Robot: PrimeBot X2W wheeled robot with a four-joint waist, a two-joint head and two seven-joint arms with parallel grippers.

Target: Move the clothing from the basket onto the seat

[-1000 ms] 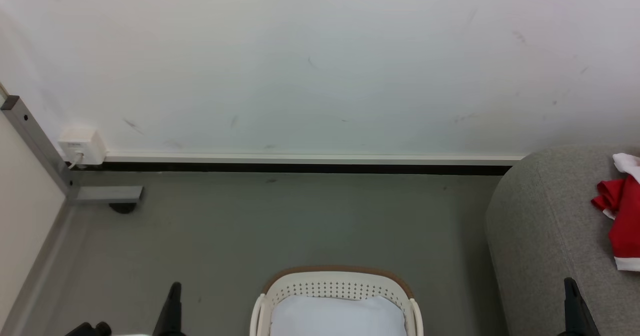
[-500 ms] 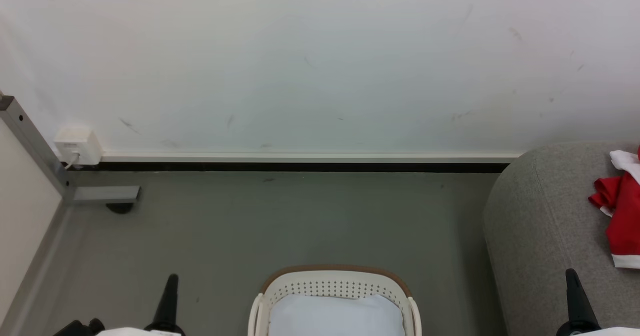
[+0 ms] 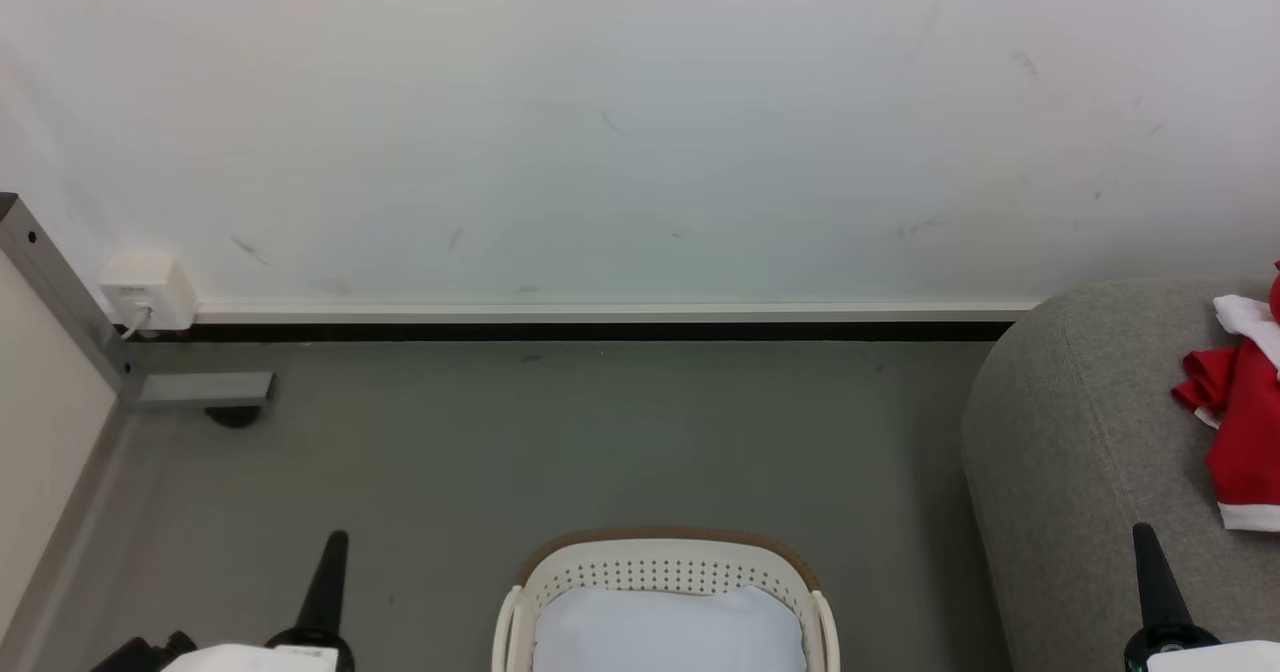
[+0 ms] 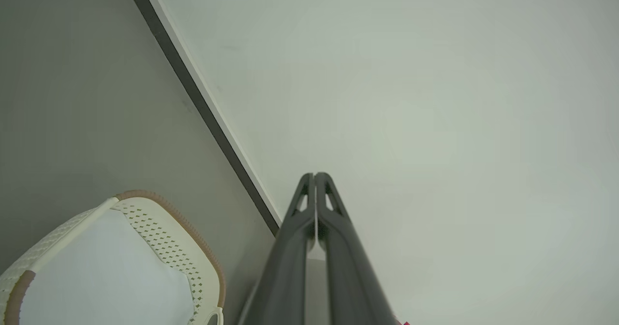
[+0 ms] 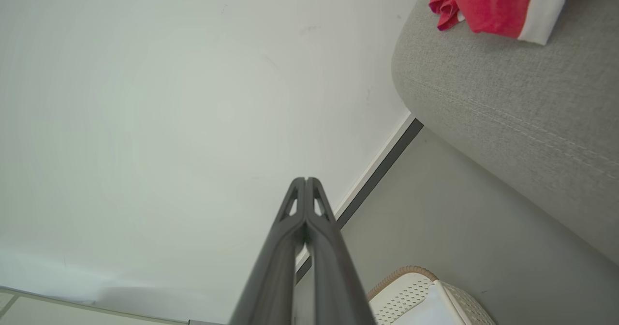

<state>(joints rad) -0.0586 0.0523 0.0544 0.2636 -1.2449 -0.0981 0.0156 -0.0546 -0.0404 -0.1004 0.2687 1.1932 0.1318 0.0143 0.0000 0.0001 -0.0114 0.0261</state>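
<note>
Clothing (image 3: 1245,432) on seat (image 3: 1080,452)

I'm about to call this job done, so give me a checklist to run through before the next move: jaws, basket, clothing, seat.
1. Left jaws shut, holding nothing: ok.
2. Right jaws shut, holding nothing: ok.
3. Red-and-white clothing lying on the seat: ok.
4. Basket free of clothing: pale liner shows inside, near end out of frame: cannot tell.
5. All clothing fully on the seat: its right side is cut off: cannot tell.
</note>
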